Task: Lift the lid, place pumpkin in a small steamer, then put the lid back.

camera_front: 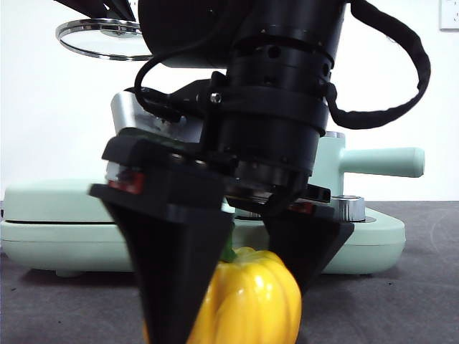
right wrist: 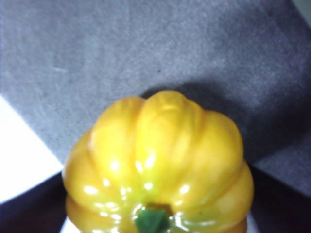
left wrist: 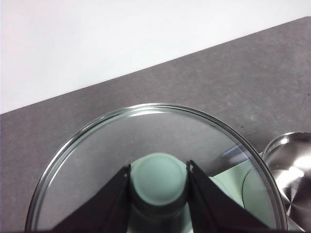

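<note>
The front view is largely filled by the right gripper (camera_front: pixel 237 279), which descends from above as a big dark mass. Its two black jaws are seen astride the pumpkin (camera_front: pixel 251 297), one at each flank, and are still open around it; whether the pumpkin rests on the grey table (camera_front: pixel 401 301) cannot be told, since its base is cut off by the picture's lower edge. In the right wrist view the pumpkin (right wrist: pixel 160 165) fills most of the frame, its green stem at 6 o'clock, and the jaws are visible only as dark blurred shapes at the lower corners.

The lid (camera_front: pixel 100 37) is seen high at about 10 o'clock in the front view, well above the table, partly hidden behind the arm. In the left wrist view the mint-green knob of the lid (left wrist: pixel 97 160) is clamped between the jaws of the left gripper (left wrist: pixel 159 179), which are closed on it from both sides.

The small steamer (camera_front: pixel 380 161) is mostly hidden behind the right arm; only its long handle, at 3 o'clock, and part of its body are made out. A steel rim is glimpsed at the edge of the left wrist view. The wide mint-green appliance (camera_front: pixel 57 222) is partly covered as well.
</note>
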### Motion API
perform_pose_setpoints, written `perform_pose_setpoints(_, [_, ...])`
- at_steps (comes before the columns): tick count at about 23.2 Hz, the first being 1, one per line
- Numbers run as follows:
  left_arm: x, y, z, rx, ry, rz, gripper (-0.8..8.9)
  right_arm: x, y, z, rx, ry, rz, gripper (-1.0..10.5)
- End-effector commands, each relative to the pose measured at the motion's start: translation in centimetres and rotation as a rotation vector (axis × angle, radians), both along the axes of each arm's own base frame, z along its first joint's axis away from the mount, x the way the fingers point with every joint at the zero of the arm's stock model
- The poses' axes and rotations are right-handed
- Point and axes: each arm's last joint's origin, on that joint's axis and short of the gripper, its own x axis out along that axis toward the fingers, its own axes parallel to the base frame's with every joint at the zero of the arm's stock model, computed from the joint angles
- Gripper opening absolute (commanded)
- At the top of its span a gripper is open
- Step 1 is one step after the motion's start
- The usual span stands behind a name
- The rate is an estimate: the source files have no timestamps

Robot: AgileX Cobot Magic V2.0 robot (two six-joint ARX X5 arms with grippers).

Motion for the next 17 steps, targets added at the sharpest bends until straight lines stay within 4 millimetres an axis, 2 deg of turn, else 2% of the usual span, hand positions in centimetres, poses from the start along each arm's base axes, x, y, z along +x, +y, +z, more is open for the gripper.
perform_pose_setpoints(1, [-0.4, 0.0, 1.5, -0.025, -0.060, 0.001, 0.24, -0.2, 0.6, -0.1, 0.002, -0.001, 0.021, 2.8])
perform_pose_setpoints(3, [-0.4, 0.1, 1.5, -0.025, -0.060, 0.002, 0.24, 0.1, 0.6, 0.3, -0.003, 0.003, 0.017, 2.8])
perform_pose_setpoints(5, [-0.4, 0.1, 1.5, -0.025, -0.060, 0.002, 0.24, 0.9, 0.5, 1.8, -0.032, 0.017, 0.007, 2.8])
perform_pose_setpoints(9, [-0.4, 0.0, 1.4, -0.034, -0.053, 0.006, 0.24, 3.6, -0.1, 7.4, -0.056, 0.014, -0.004, 2.8])
perform_pose_setpoints(13, [-0.4, 0.0, 1.4, -0.033, -0.052, 0.005, 0.24, 7.5, -1.4, 13.9, 0.047, -0.075, -0.088, 3.0])
perform_pose_setpoints(15, [-0.4, 0.0, 1.4, -0.033, -0.052, 0.005, 0.24, 9.7, -2.3, 16.3, 0.104, -0.142, -0.131, 3.0])
perform_pose_setpoints(17, [-0.4, 0.0, 1.4, -0.033, -0.053, 0.005, 0.24, 11.8, -3.1, 17.6, 0.124, -0.174, -0.170, 3.1])
